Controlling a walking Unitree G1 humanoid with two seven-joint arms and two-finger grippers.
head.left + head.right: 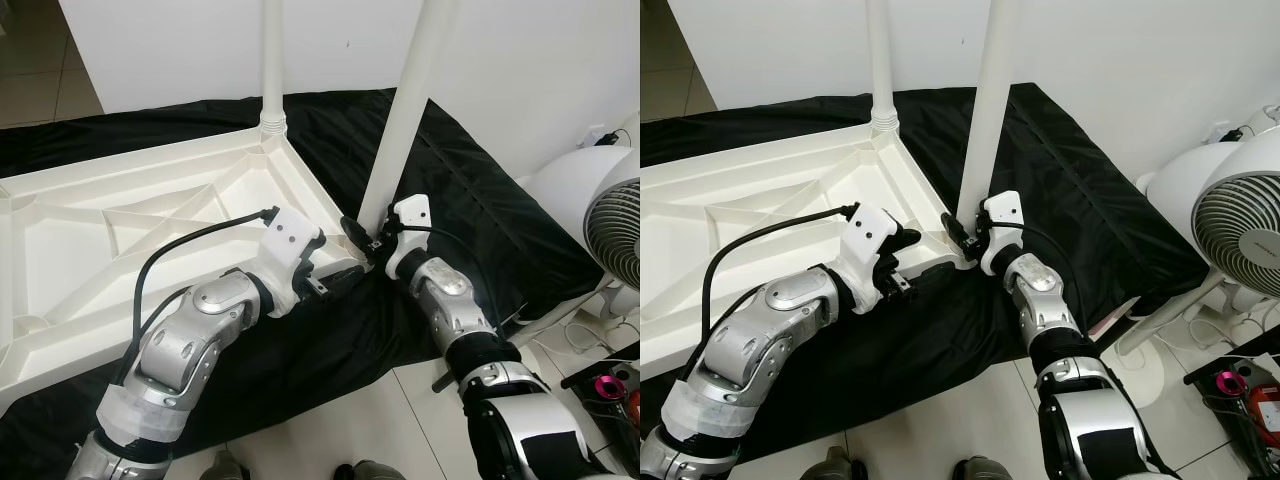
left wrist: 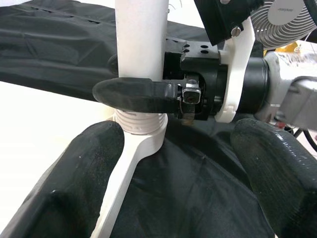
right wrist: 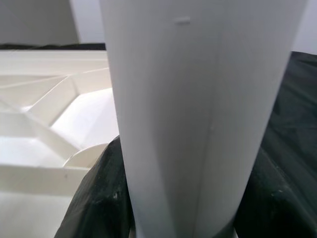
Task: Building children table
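Two grippers converge on one corner of the upturned tabletop. Right gripper: fingers clamped round the base of the near table leg, just above the corner socket where its threaded end sits. Left gripper: fingers apart, facing the same socket from the tabletop side and bracketing it without evident grip (the left wrist view shows a gap on the right side only). The far leg stands upright in the next corner of the tabletop, already seated. The tabletop lies underside up on a black cloth; a white fan stands well apart from the socket, beyond the cloth's edge.

Risks, as judged: the near leg leans off vertical relative to the socket, so turning it may cross the thread or pop it out. With the left fingers not gripping, the tabletop may slide on the cloth under the twisting load. A freed leg could topple outward toward the fan.
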